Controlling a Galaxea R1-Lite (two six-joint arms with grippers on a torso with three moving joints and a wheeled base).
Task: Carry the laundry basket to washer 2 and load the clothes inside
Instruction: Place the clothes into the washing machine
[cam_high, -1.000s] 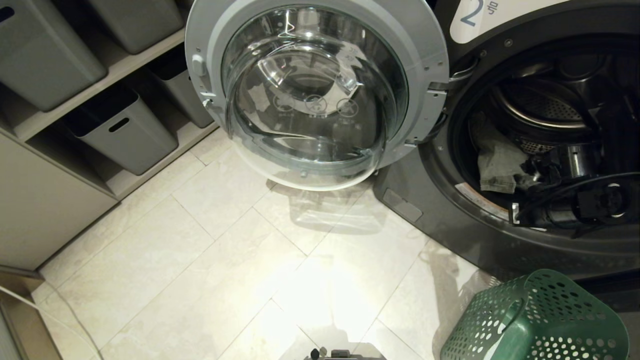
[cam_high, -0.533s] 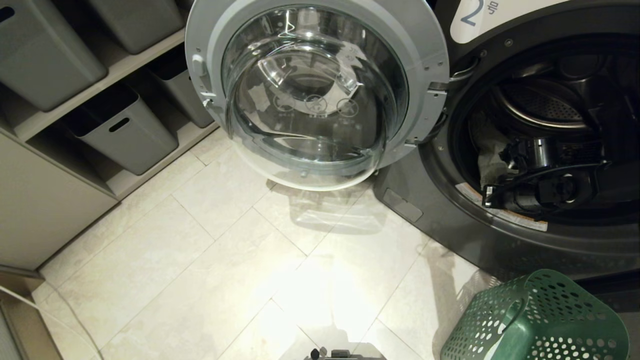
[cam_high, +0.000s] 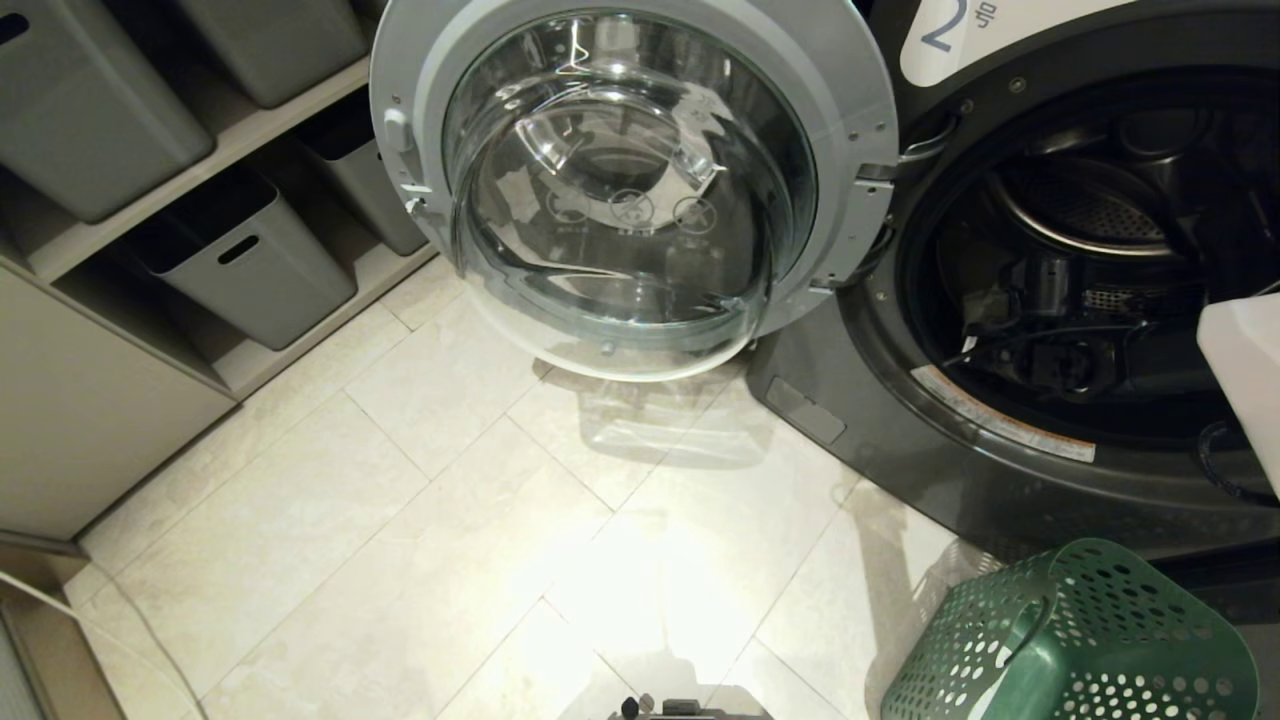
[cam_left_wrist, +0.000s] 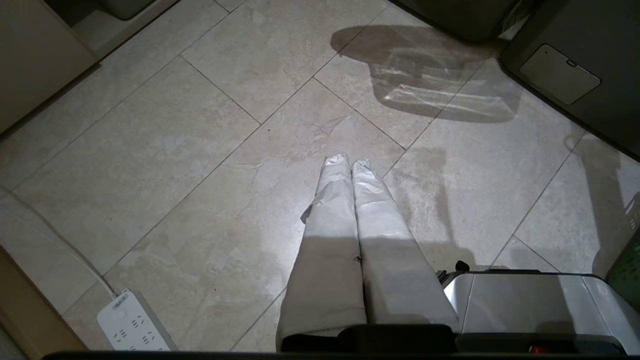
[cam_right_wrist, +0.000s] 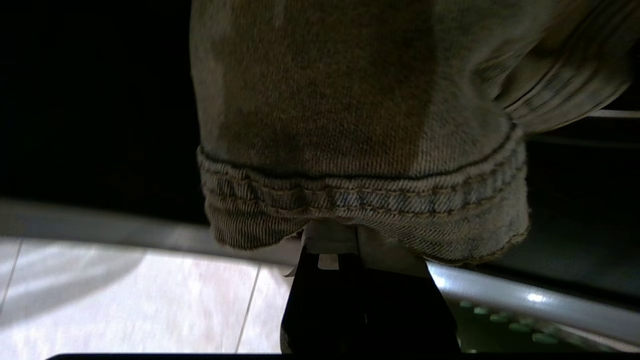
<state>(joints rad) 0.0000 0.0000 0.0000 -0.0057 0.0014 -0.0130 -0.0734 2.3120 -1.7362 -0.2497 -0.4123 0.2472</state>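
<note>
Room: pale tiled floor (cam_high: 420, 520) in a laundry area, with grey storage bins (cam_high: 250, 265) on low shelves to the left.
Right gripper (cam_right_wrist: 357, 237): inside the drum opening of washer 2 (cam_high: 1000, 470), its fingers pressed together on the clothes (cam_right_wrist: 350, 125); a stitched hem of the grey-beige fabric hangs right at the fingertips and fills most of the right wrist view.
Right arm: in the head view only dark parts (cam_high: 1060, 350) show within the drum mouth, with a white section at the right edge of the picture.
Clothes, place: held at the fingers, above the washer's chrome rim; in the head view the fabric can hardly be made out inside the dark drum.
Left gripper (cam_left_wrist: 348, 161): parked low over the floor tiles, its pale wrapped fingers (cam_left_wrist: 330, 200) closed against each other, holding nothing.
Washer door (cam_high: 630, 180): swung wide open to the left of the drum, glass bowl facing the camera.
Label: a white panel with a 2 (cam_high: 945, 25) sits above the opening.
Laundry basket (cam_high: 1075, 640): dark green, perforated, tilted on the floor just in front of the washer, below the drum opening.
Power strip (cam_left_wrist: 131, 322): white, on the floor near the left gripper.
</note>
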